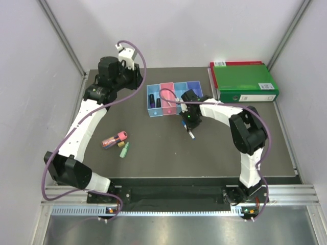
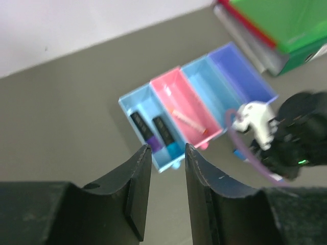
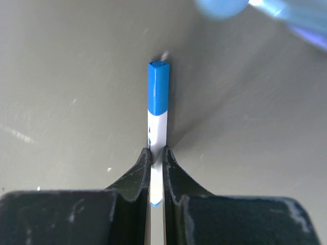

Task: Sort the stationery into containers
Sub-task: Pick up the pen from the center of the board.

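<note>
**Grey tabletop: white pen clamped by the right arm in front of the containers**

Grey tabletop (image 1: 204, 153) is enclosed by pale walls (image 1: 30, 76), and a green binder (image 1: 245, 81) is seen at its far right corner. The containers (image 1: 193, 88), a joined row of four translucent boxes, are set near the middle of the far side.

The right arm is raised from its base at the near edge, folded at a high elbow on the right, and its forearm is stretched leftward. Its wrist is turned down just in front of the containers. The right end effector (image 3: 157, 153) is closed tightly on a white pen (image 3: 158, 102), which is gripped near its middle. The pen's blue end is pointed toward the containers; whether the pen is touching the tabletop cannot be told.

The left arm is extended along the left side to the far corner, with its wrist bent back toward the containers. The left end effector (image 2: 167, 150) is held high with its jaws a little apart, and nothing is gripped.

A purple-black marker (image 2: 142, 127) and a dark blue marker (image 2: 164, 133) are laid side by side in the leftmost light blue box, and a thin pink-ended pen (image 2: 188, 118) in the pink box. A pink highlighter (image 1: 115, 139) and a green highlighter (image 1: 124, 149) are left close together on the tabletop beside the left forearm.
</note>
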You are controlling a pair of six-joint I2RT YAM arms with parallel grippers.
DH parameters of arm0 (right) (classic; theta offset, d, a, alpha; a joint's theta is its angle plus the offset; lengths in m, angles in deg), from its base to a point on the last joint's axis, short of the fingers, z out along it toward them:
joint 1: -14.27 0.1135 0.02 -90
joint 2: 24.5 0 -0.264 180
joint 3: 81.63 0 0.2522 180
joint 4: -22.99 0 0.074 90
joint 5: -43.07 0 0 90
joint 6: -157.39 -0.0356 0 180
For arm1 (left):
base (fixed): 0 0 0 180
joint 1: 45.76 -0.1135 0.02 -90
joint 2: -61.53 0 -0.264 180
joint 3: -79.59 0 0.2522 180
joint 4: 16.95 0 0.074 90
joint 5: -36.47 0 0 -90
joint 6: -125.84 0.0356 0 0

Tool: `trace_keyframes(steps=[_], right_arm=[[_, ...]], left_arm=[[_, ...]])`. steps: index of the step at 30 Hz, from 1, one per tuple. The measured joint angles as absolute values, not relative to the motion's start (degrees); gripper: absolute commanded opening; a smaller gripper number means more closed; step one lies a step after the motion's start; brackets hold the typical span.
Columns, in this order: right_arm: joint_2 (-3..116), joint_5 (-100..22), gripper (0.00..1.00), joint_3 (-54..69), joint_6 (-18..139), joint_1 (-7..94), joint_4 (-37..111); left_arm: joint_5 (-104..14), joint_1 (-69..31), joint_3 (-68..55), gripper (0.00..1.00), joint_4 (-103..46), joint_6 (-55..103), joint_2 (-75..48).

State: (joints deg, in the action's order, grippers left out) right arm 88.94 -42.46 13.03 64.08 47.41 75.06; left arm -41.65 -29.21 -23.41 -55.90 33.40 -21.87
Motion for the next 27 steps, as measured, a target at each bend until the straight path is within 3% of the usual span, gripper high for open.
trace_keyframes(steps=[13, 17, 23, 27], right_arm=[[75.9, -40.8, 0.0, 13.6, 69.8, 48.8, 79.2], [75.9, -40.5, 0.0, 17.9, 71.7, 48.7, 79.9], [80.6, -40.1, 0.0, 31.1, 72.6, 48.4, 80.3], [86.2, -39.9, 0.0, 38.6, 72.8, 48.2, 79.1]], left_arm=[[-46.6, -29.3, -9.8, 0.4, -59.9, 41.4, -14.2], [-47.2, -29.3, -8.2, 0.6, -60.6, 43.1, -10.5], [-48.4, -29.3, -5.7, 0.76, -61.6, 45.0, -6.4], [-48.7, -29.4, -4.9, 0.91, -62.4, 46.0, -4.8]])
